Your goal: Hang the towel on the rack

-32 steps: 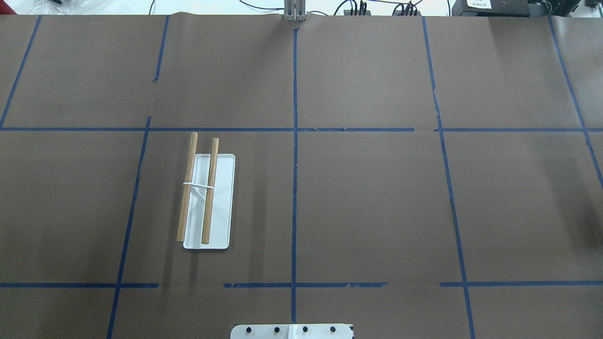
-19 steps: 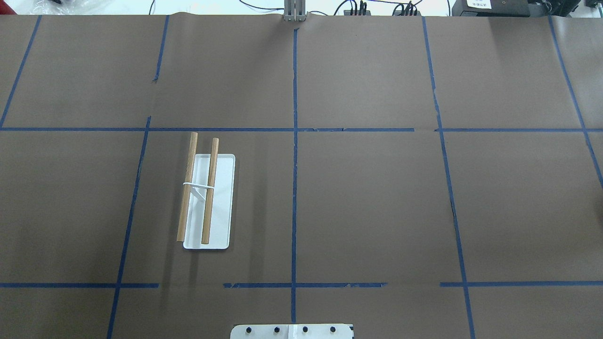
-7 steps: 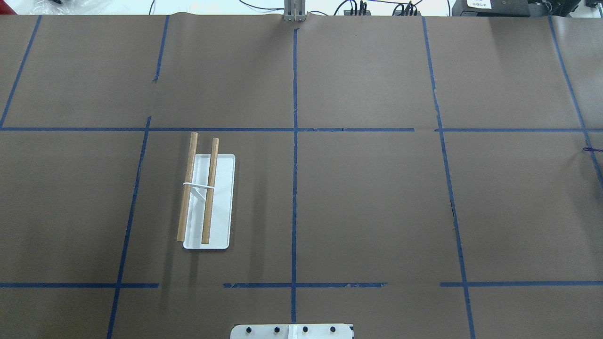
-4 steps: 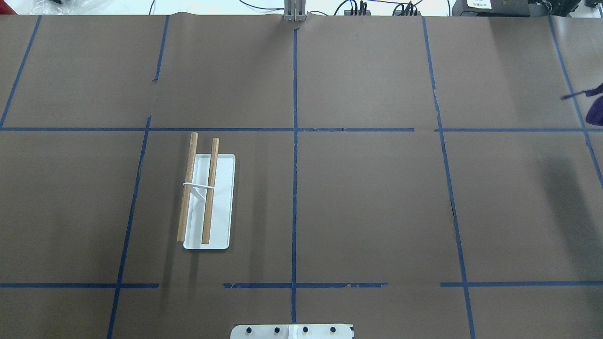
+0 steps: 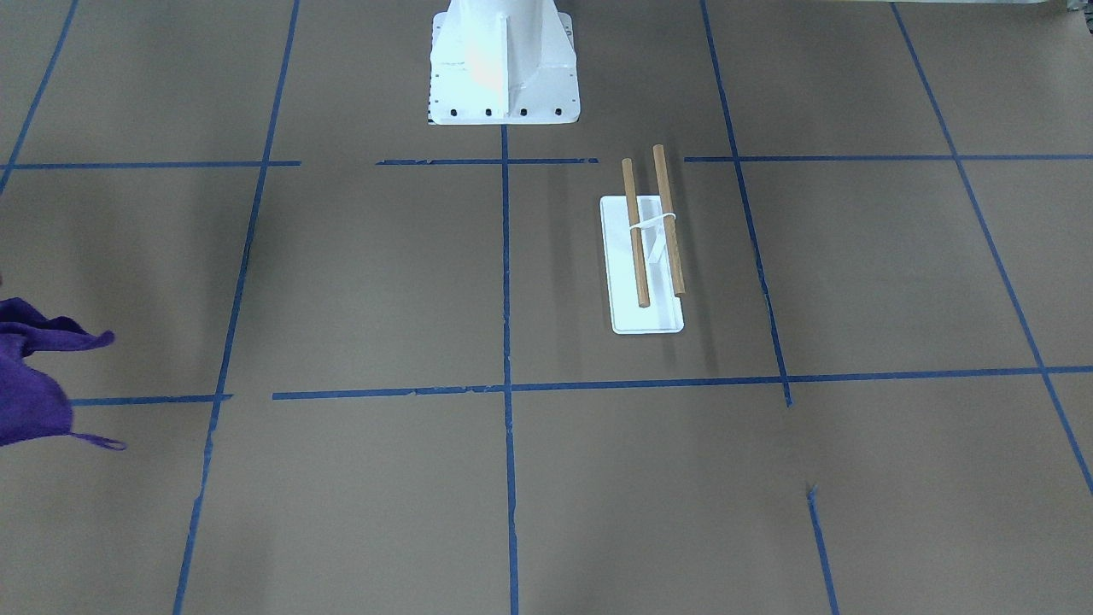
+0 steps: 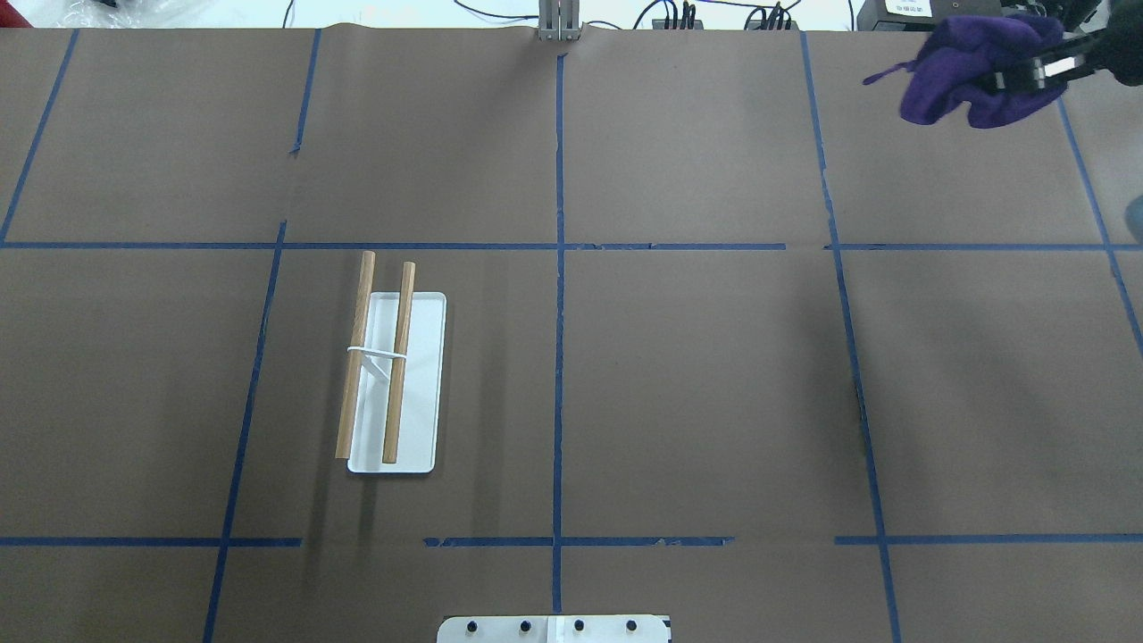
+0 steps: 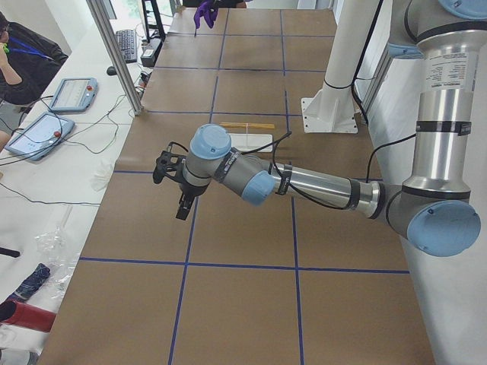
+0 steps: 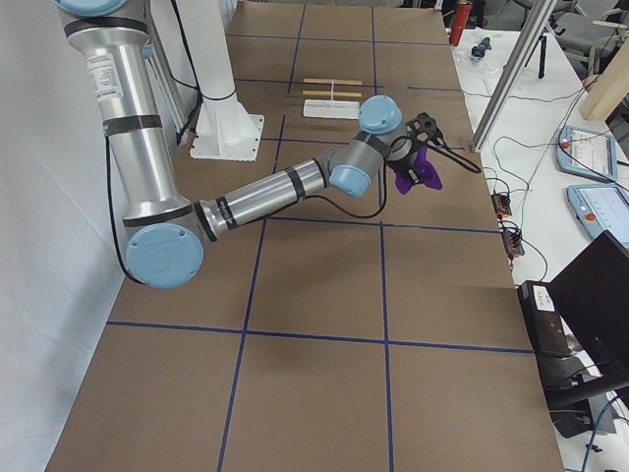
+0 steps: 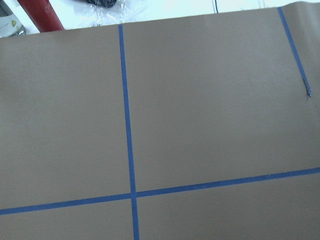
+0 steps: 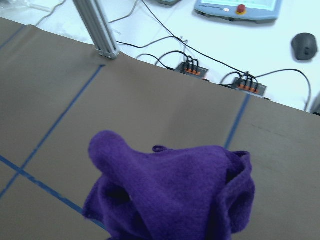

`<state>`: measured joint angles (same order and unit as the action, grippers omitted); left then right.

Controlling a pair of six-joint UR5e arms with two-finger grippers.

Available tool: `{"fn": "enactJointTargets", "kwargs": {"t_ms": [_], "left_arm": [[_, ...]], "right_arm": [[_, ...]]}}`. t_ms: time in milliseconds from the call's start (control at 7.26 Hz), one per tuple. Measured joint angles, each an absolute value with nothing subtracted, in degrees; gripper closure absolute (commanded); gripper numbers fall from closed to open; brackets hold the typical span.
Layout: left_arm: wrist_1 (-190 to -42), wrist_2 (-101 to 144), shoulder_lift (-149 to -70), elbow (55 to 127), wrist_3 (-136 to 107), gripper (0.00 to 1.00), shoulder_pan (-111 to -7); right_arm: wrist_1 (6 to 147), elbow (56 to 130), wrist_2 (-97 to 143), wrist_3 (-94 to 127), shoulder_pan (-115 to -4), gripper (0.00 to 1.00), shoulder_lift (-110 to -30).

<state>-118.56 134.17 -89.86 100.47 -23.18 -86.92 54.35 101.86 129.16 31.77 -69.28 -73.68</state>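
The rack (image 6: 420,375) stands left of centre on the table, with a white base and two wooden rods; it also shows in the front view (image 5: 649,316). My right gripper (image 6: 1018,79) is shut on a bunched purple towel (image 6: 960,67) and holds it above the table's far right corner. The towel fills the bottom of the right wrist view (image 10: 175,195) and shows at the front view's left edge (image 5: 30,384). My left gripper (image 7: 183,207) hangs over the table's left end, away from the rack. It shows only in the left side view, so I cannot tell its state.
The white robot pedestal (image 5: 504,68) stands at the near middle edge. An aluminium post (image 6: 559,22) and cables (image 6: 705,18) line the far edge. Teach pendants (image 7: 72,95) lie beside the table. Blue tape lines divide the brown table cover.
The purple towel came into the overhead view from the right edge and moved toward the far right corner, held by my right gripper. The rack has not moved.
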Motion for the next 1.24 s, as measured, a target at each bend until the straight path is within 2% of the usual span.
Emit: {"fn": "enactJointTargets", "kwargs": {"t_ms": [275, 551, 1239], "left_arm": [[-134.7, 133.9, -90.0, 97.5, -37.1, 0.0, -83.6], [-148.2, 133.9, -90.7, 95.0, -52.3, 0.0, -80.8], [-171.4, 125.4, -91.6, 95.7, -81.7, 0.01, -72.2]], "right_arm": [[54.4, 105.3, 116.8, 41.6, -57.3, 1.0, -67.3], [54.4, 110.0, 102.3, 49.0, -45.0, 1.0, -65.0], [54.4, 113.6, 79.6, 51.7, -24.5, 1.0, -60.1]]}}
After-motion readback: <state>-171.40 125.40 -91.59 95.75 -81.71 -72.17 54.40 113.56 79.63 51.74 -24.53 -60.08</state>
